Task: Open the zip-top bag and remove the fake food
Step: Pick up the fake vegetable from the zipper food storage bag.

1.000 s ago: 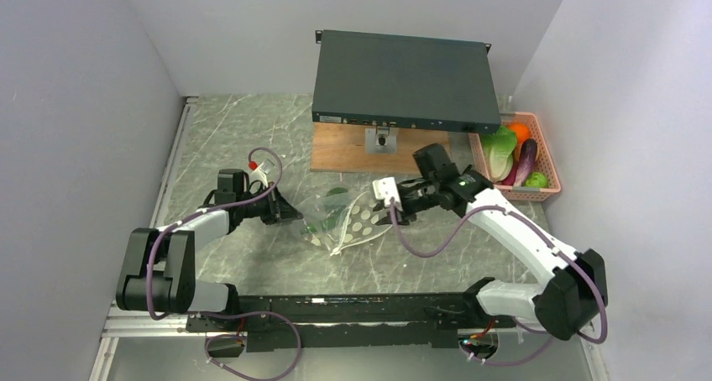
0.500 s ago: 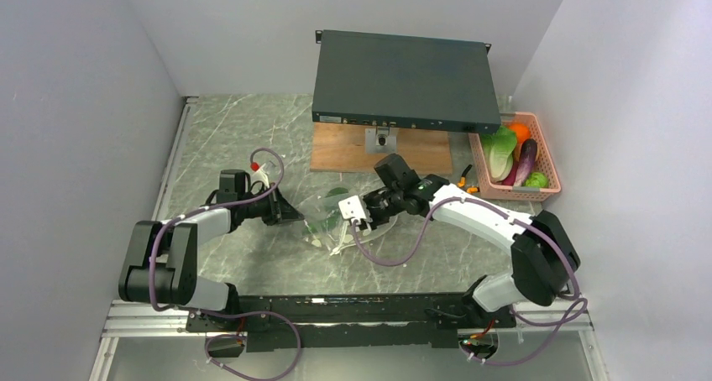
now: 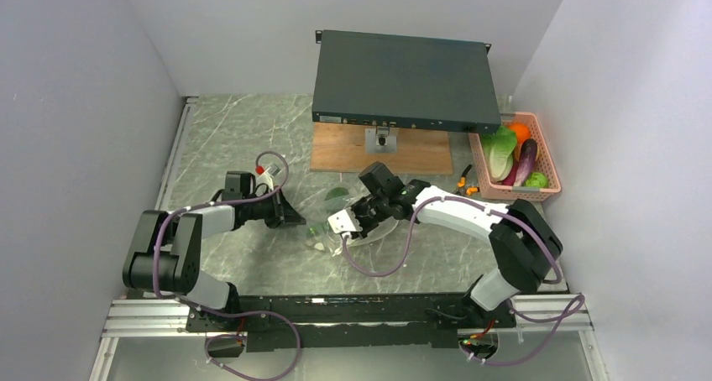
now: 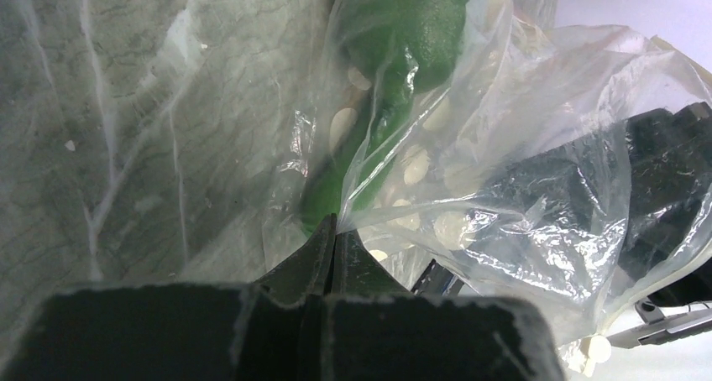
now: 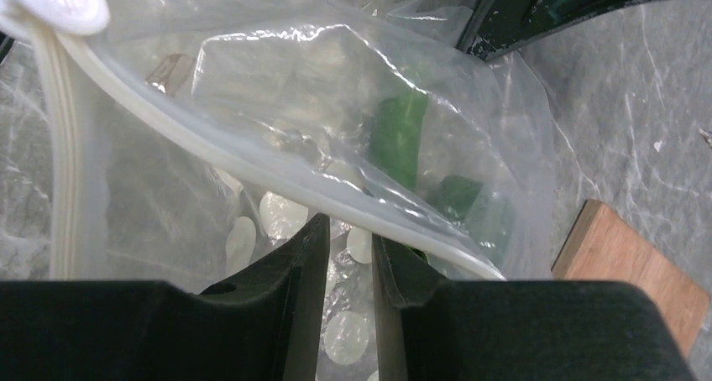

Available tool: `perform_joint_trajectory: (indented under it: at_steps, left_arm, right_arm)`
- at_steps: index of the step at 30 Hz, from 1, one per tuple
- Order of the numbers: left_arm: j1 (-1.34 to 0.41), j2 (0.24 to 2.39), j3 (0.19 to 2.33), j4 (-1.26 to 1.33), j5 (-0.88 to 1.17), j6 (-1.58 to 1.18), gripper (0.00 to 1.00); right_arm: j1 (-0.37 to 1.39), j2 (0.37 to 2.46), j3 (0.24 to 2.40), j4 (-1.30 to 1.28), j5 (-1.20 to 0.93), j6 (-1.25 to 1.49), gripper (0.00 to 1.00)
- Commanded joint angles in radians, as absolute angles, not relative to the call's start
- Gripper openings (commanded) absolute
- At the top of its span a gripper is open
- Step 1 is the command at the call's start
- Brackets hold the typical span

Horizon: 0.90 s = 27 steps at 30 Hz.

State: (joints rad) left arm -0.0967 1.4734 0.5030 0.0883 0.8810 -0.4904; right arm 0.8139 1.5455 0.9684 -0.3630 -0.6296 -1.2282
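Near the middle of the table (image 3: 235, 138), the bag (image 4: 504, 188) is pinched by its film in the fully closed left gripper (image 4: 334, 230). The right gripper (image 5: 344, 230) is set against the bag's white zip strip (image 5: 210, 153), jaws a narrow slit apart — whether the strip is caught cannot be told. A green piece (image 5: 399, 138) is seen inside the bag. Farther off, at the right, lettuce (image 3: 501, 146), an orange ball (image 3: 520, 131) and a purple piece (image 3: 526, 161) are held in the basket (image 3: 516, 195).
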Motion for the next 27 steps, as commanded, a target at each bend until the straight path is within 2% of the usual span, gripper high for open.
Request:
perform_joint_trajectory:
  at_steps: [1,7,27]
  left_arm:
    - [-0.118,1.501,0.546,0.073,0.857,-0.457,0.0]
    - [-0.144,1.55,0.573,0.059,0.832,-0.446,0.0]
    - [-0.173,1.614,0.604,0.039,0.816,-0.422,0.0]
  right_arm:
    - [0.837,1.576,0.982,-0.307,-0.633,-1.275,0.28]
    - [0.861,1.614,0.974,-0.264,-0.619,-1.28,0.3]
    - [0.87,1.744,0.986,-0.165,-0.585,-1.286,0.51]
